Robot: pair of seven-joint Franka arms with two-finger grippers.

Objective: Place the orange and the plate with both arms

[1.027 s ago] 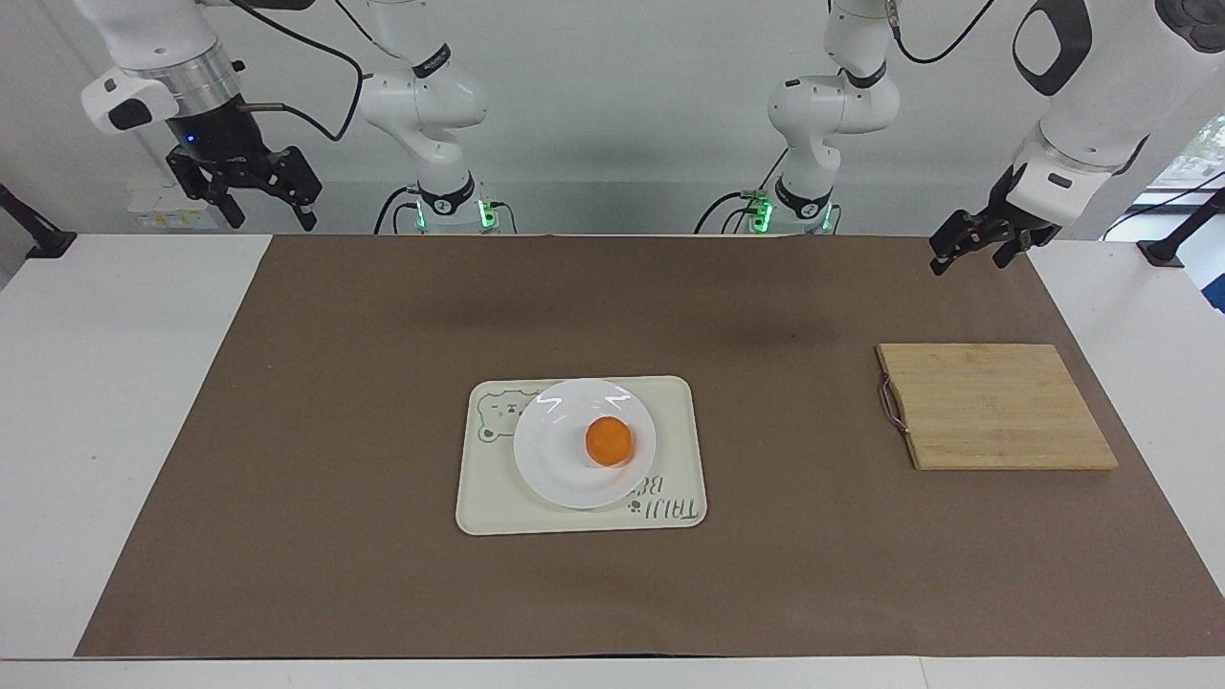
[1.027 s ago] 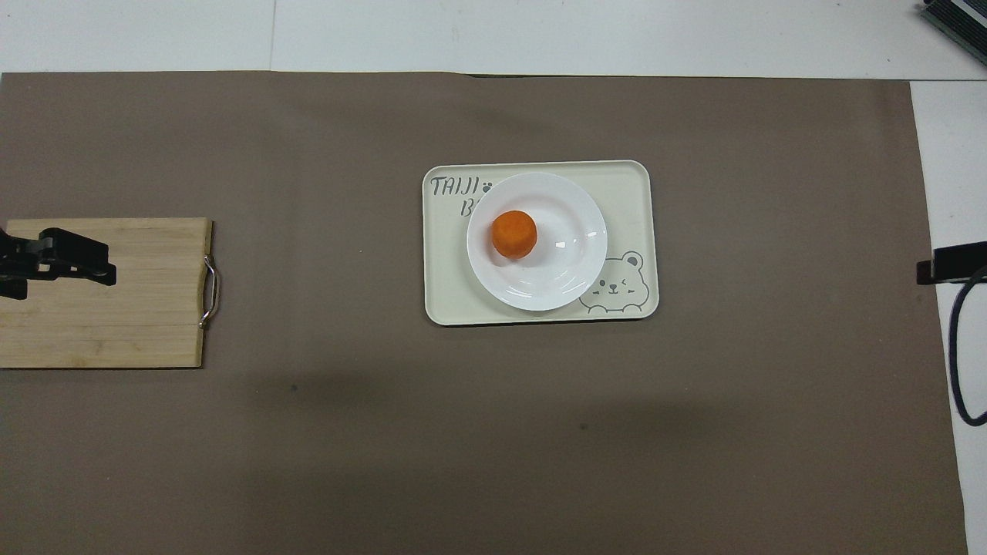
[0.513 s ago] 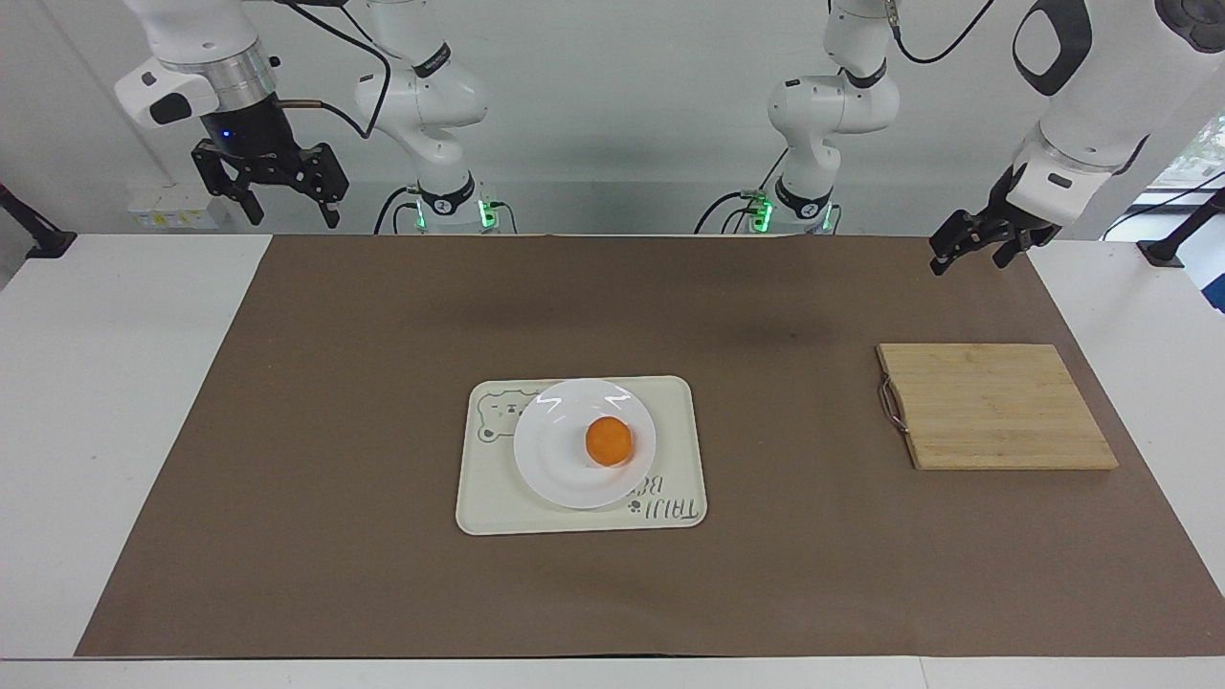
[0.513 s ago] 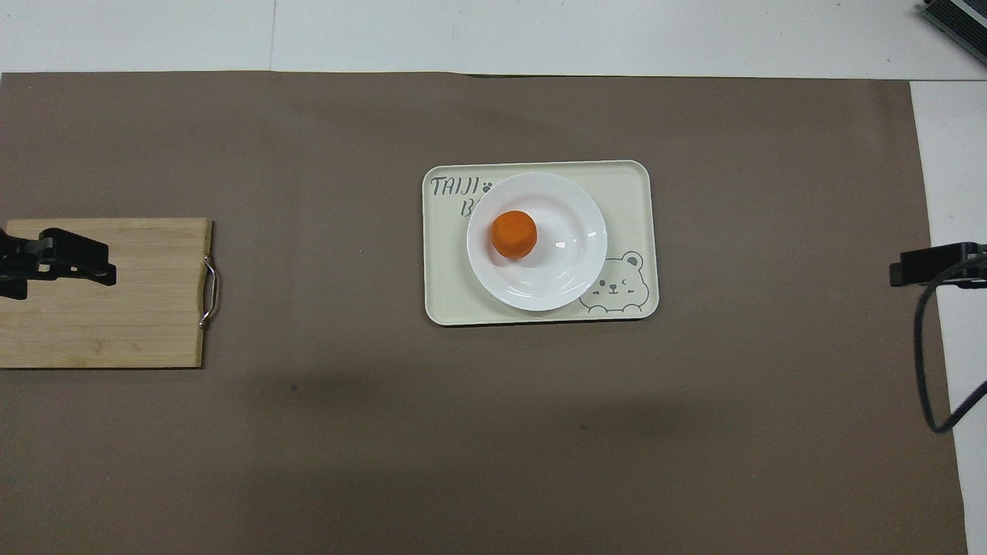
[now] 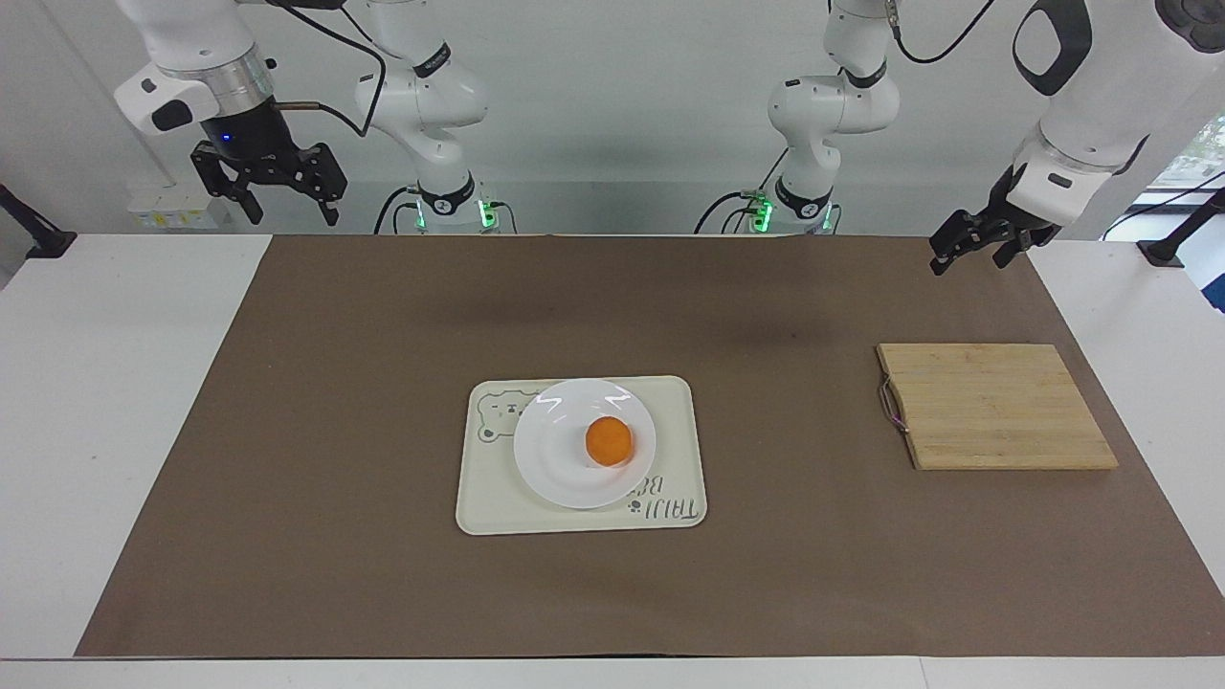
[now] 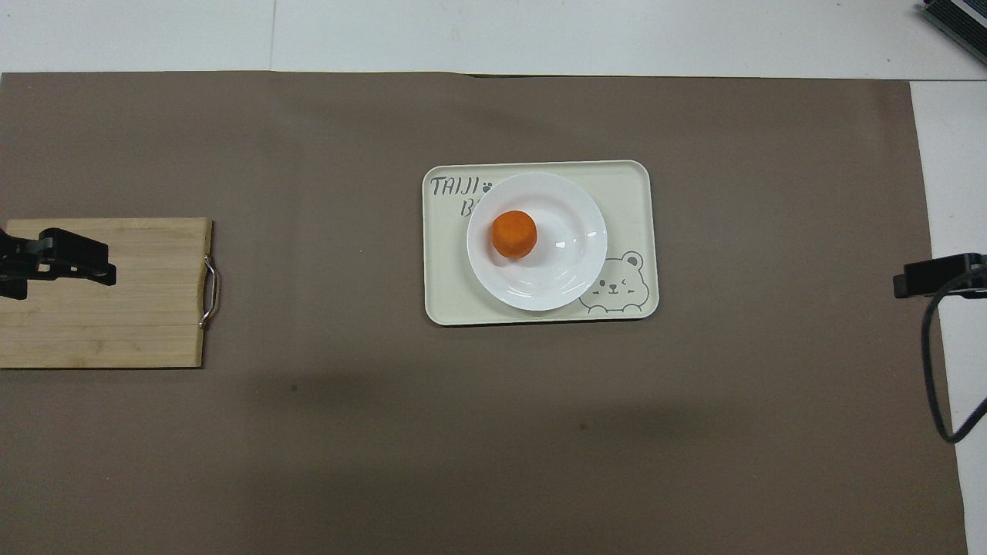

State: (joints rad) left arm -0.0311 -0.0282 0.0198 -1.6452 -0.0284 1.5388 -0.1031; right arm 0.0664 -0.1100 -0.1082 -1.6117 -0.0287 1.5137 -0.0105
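High facing and overhead views, half-turned.

The orange (image 5: pixel 609 441) (image 6: pixel 513 234), small, round and bright, sits in the plate (image 5: pixel 555 469) (image 6: pixel 567 270), off-centre toward nine o'clock in the overhead view. The glossy white plate, shallow with a raised rim, lies flat on the cream bear tray (image 5: pixel 478 507) (image 6: pixel 447 301) mid-surface.

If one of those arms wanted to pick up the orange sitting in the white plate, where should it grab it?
Probably from straight above, with the claw's two fingers closing across the widest part of the orange. It is round and sits in the shallow plate on the tray, and the plate's raised rim would likely block a low sideways approach. Nothing covers its top. Both claws, left and right, are up and apart from it.
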